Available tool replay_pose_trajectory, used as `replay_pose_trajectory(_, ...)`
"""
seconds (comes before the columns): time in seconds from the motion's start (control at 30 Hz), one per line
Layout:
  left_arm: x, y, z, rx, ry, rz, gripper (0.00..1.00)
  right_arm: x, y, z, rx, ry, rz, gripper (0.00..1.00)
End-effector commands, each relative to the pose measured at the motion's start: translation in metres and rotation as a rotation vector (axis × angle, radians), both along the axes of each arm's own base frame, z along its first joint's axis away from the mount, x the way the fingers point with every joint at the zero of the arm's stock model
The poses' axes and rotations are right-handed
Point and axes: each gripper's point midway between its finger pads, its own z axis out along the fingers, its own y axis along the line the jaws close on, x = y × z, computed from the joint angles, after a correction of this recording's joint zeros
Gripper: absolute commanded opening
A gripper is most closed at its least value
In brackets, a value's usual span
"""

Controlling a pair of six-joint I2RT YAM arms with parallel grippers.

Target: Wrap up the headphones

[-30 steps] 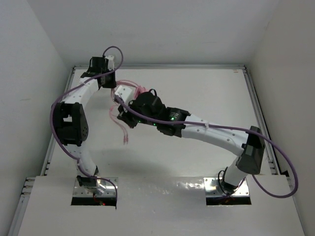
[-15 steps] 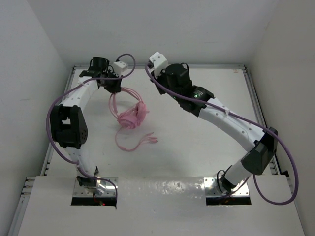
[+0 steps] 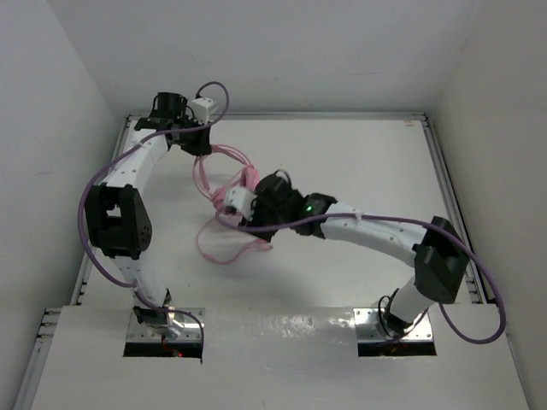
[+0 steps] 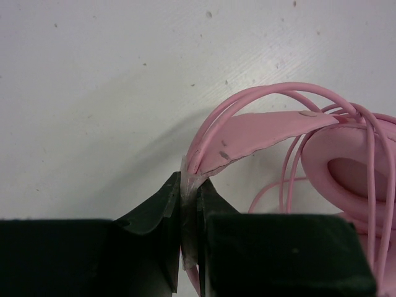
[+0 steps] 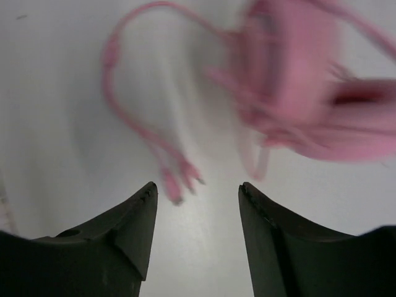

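Left wrist view: left end effector (image 4: 189, 193) clenches the headband (image 4: 260, 133) of the headphones (image 4: 337, 154), holding it up above the counter (image 3: 359, 162). Right end effector (image 5: 197, 185), jaws parted and empty, hovers over the loose cable (image 5: 109, 68), likely to gather it.

Your white table (image 3: 359, 162) has a metal rail (image 3: 342, 114) along its left, far and right edges. Left of centre sit the pink headphones (image 3: 249, 179) — how much of them touches it, you can't tell. Their thin cable (image 5: 110, 62) lies in a loose loop, plugs (image 5: 173, 185) flat on the surface.
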Motion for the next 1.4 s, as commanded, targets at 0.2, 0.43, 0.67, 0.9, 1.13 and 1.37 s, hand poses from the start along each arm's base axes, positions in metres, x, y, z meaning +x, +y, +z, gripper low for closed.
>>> replay_pose_trajectory(0.2, 0.017, -0.009, 0.033, -0.16, 0.001, 0.118, 0.0, -0.061, 0.066, -0.046, -0.092, 0.106, 0.306, 0.65)
replay_pose_trajectory(0.43, 0.016, -0.009, 0.012, -0.177, 0.065, 0.146, 0.0, -0.047, 0.071, -0.098, -0.253, 0.113, 0.344, 0.67)
replay_pose_trajectory(0.67, 0.02, -0.007, 0.016, -0.192, 0.063, 0.15, 0.0, -0.053, 0.059, -0.153, -0.416, 0.228, 0.366, 0.53)
replay_pose_trajectory(0.9, 0.019, -0.011, 0.028, -0.259, 0.067, 0.146, 0.0, -0.045, 0.039, -0.15, -0.455, 0.209, 0.217, 0.0)
replay_pose_trajectory(1.13, 0.016, -0.03, 0.062, -0.41, 0.075, 0.097, 0.0, -0.04, 0.025, -0.049, -0.086, 0.079, 0.031, 0.0)
replay_pose_trajectory(1.37, 0.013, -0.039, 0.078, -0.483, 0.082, 0.091, 0.0, -0.031, -0.015, 0.031, 0.204, -0.032, -0.175, 0.0)
